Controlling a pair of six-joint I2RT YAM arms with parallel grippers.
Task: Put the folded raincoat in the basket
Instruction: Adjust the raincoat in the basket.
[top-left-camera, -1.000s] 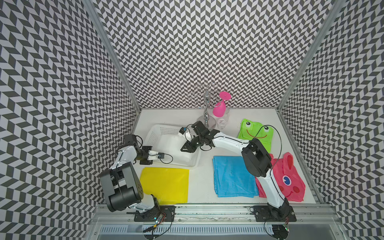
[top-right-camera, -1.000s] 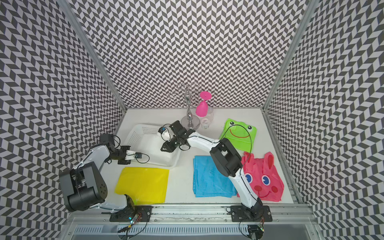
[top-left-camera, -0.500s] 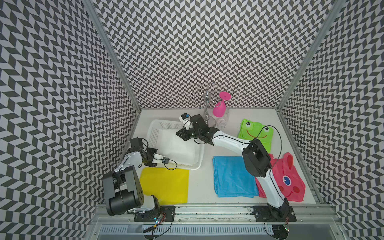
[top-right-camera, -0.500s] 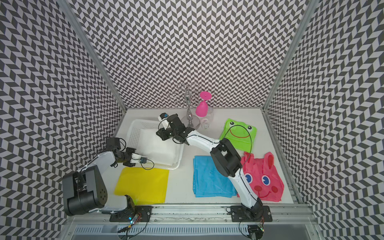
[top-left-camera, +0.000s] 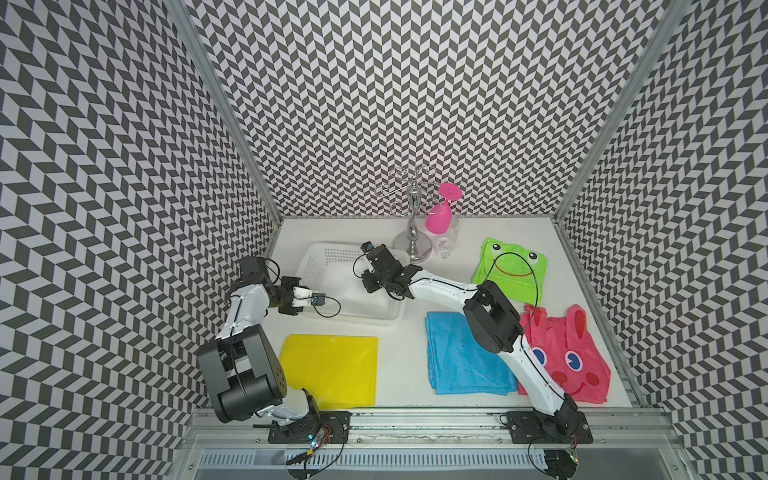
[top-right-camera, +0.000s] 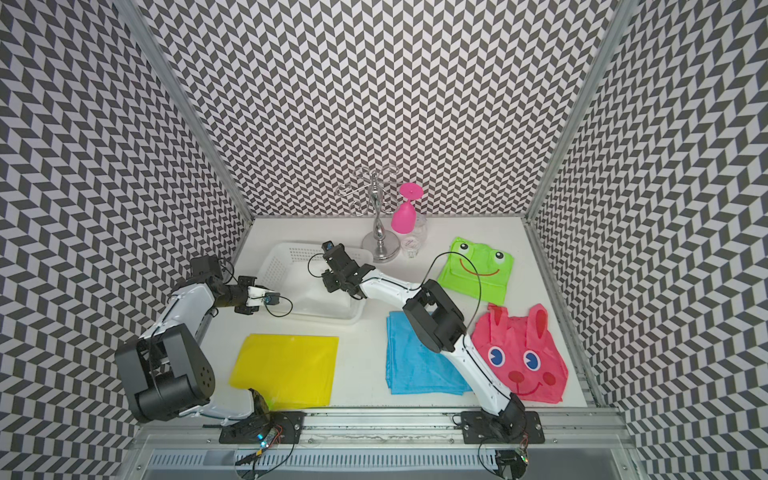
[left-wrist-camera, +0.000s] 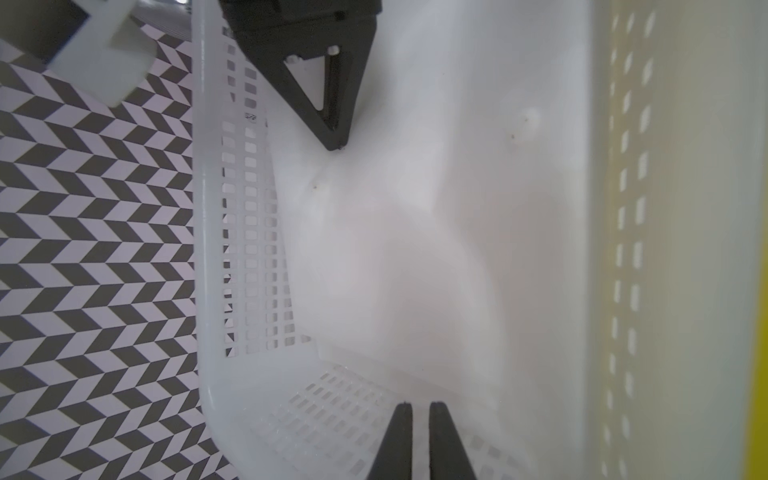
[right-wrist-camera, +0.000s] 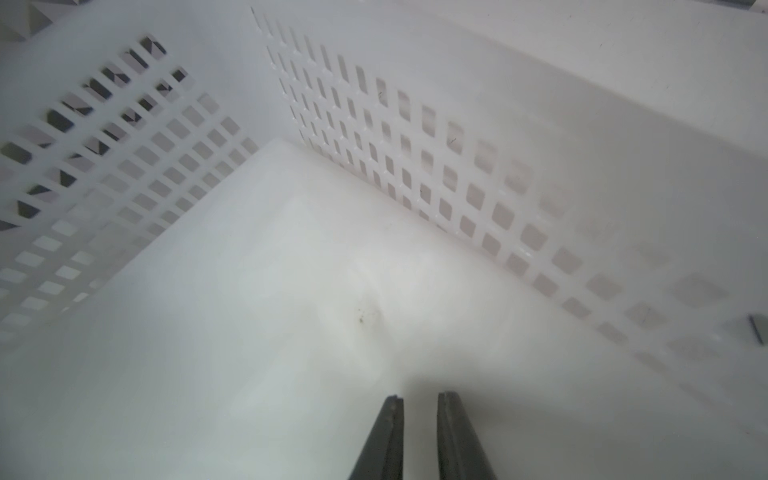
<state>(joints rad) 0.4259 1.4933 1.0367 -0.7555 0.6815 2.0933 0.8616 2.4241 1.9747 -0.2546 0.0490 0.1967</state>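
Since a smooth, pale white folded sheet, taken to be the folded raincoat (top-left-camera: 359, 299), is seen lying flat inside the shallow rectangular white plastic basket (top-left-camera: 332, 246) w/ perforated sides, the main step is judged done. The basket is set toward the far left of the white desk (top-left-camera: 399, 353). In both top views most of its bottom is covered by the sheet, and no part appears to hang over the rolled rim.

The left arm (top-left-camera: 245, 307) is reached in from the basket's short end. In the left wrist view the left jaws are shown narrowly parted, w/ nothing pinched btw them, held just above that end's perforated wall.

The right arm (top-left-camera: 440, 289) is stretched across from the other side. In the right wrist view the right jaws are likewise slightly spread, nothing gripped, poised just over the sheet near a basket corner. A small pucker is visible in the sheet ahead of them.

What is left, prob.: both arms are to be lifted clear w/o the sheet being snagged or dragged.

Outside the basket, four other items are laid on the desk:
- a yellow folded sheet (top-left-camera: 332, 370)
- a blue folded sheet (top-left-camera: 457, 361)
- a green frog-faced raincoat (top-left-camera: 523, 282)
- a pink rabbit-faced raincoat (top-left-camera: 590, 345)

Whether any of these is also meant cannot be told.
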